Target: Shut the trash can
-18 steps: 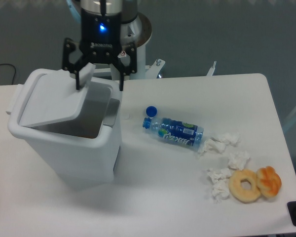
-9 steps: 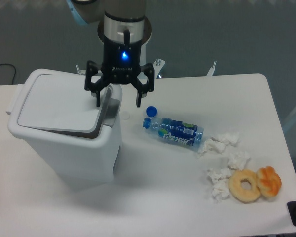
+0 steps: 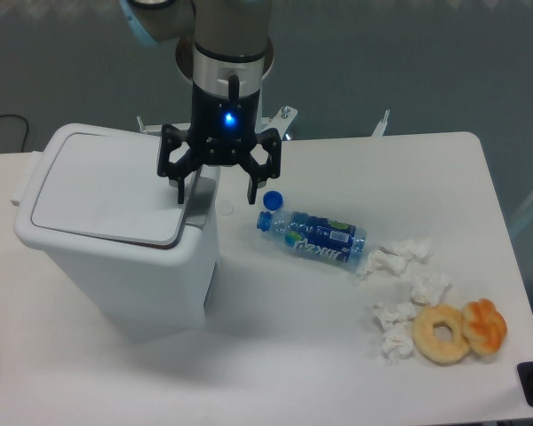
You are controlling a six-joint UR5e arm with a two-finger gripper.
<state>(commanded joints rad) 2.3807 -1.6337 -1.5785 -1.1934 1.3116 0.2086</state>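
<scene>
White tabletop (image 3: 275, 337) | large white plastic rectangular trash can (image 3: 115, 248), flat lid nearly down | black two-finger gripper (image 3: 218, 192) spread wide, empty, at right edge | press lid's right rim straight down

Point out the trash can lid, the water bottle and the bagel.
trash can lid (image 3: 107, 197), fixed camera, middle of the flat top.
water bottle (image 3: 318, 237), fixed camera, on the blue label.
bagel (image 3: 441, 335), fixed camera, on its ring, right of the hole.
</scene>
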